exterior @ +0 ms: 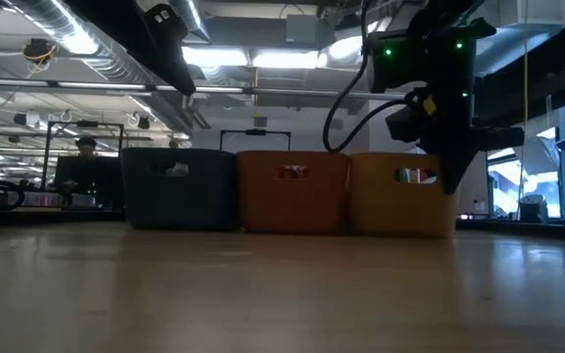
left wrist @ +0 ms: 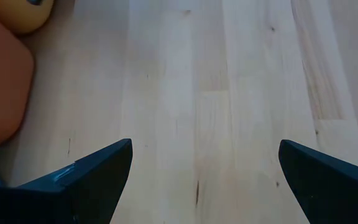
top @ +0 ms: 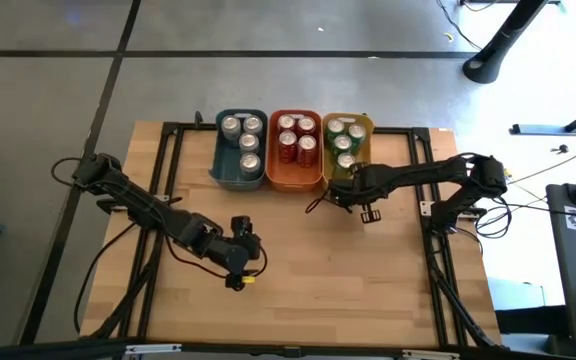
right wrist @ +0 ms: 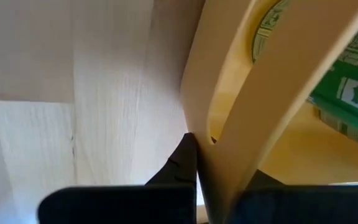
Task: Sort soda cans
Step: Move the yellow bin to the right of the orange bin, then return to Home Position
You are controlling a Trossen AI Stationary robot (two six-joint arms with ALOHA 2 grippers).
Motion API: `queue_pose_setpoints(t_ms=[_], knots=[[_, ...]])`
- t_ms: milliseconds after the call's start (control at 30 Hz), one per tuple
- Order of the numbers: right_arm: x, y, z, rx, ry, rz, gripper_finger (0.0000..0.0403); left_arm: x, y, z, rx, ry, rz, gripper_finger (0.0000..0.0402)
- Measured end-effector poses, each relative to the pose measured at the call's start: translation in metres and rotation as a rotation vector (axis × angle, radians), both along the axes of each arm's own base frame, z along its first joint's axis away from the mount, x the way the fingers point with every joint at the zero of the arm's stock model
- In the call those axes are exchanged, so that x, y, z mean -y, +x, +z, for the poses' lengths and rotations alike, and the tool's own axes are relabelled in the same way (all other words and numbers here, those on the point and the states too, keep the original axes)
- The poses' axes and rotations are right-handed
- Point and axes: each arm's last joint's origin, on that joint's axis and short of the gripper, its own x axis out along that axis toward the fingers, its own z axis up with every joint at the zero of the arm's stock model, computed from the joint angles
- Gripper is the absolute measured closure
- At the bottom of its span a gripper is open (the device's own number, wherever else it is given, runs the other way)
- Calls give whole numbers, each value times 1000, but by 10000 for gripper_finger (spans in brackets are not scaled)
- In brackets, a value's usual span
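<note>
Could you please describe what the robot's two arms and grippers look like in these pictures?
Both arms, left and right, are dark, jointed, with black cables along them. The left gripper has two dark wedge-shaped fingers, one with a pale scuff. The right gripper is dark too; green lights glow on that arm in the low view.

bare table (top: 318, 270) in front, three bins (top: 294, 182) blocking far edge
</note>
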Motion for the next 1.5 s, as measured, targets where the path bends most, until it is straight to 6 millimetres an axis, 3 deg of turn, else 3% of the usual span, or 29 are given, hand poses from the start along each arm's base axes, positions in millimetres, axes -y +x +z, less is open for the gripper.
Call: queue_pose_setpoints(t_ms=[133, 400, 533, 700, 900, 1033, 1267, 1500], knots=[[1, 0, 0, 13, 5, -23, 376, 0, 0, 0, 0, 0, 0, 11], [1, 5, 8, 40, -1, -70, 277, 0, 0, 0, 0, 2, -2, 11], [-1, 7, 38, 40, 62, -148, 253, 0, 0, 0, -1, 16, -20, 11], [-23, 3, 88, 51, 162, -229, 247, -3, -3, 8, 20, 25, -42, 11], [-56, -8, 118, 413, 301, -134, 256, -18, -3, 20, 62, 69, -73, 11], [-63, -27, 121, 684, 386, -84, 296, -32, -1, 17, 122, 59, -92, 11], [-59, -74, 101, 1025, 498, -32, 394, -67, -19, -2, 320, -116, -38, 11], [-55, -110, 77, 1318, 561, -1, 389, -96, -51, -7, 599, -264, 50, 11]])
